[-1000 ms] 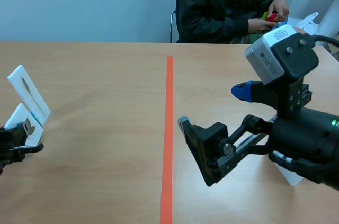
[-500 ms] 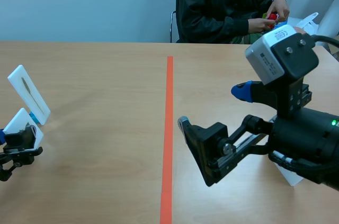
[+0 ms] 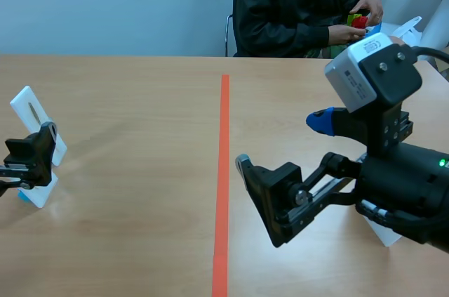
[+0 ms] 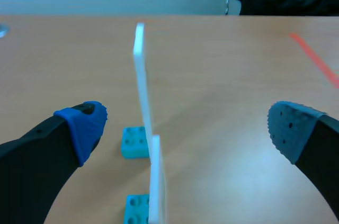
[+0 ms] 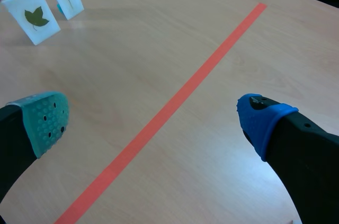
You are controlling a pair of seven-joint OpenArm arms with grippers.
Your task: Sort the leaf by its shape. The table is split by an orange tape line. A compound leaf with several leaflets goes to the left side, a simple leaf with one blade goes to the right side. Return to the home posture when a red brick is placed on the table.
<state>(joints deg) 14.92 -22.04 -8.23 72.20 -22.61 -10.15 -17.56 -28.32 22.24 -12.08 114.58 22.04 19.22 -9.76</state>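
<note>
Left gripper (image 4: 188, 126) is spread wide with nothing in it, lined up so the near leaf card (image 4: 154, 181) stands edge-on between its fingers, touched by neither. That looks like a setup for a pinch across the card's flat faces. The far card (image 4: 140, 70) stands just beyond it. Each card is slotted into a small blue brick base (image 4: 134, 142) that keeps it upright. Both are on the left side of the desk (image 3: 140, 100), well apart from the orange tape line (image 3: 223, 170). The right wrist view shows a single lobed blade on the near card, so I'd call it bound for the right side. Right gripper (image 5: 153, 118) hangs wide open and empty above the line. At the far side, a person's hands (image 3: 354, 27) hold coloured bricks, red among them, and none is on the desk.
</note>
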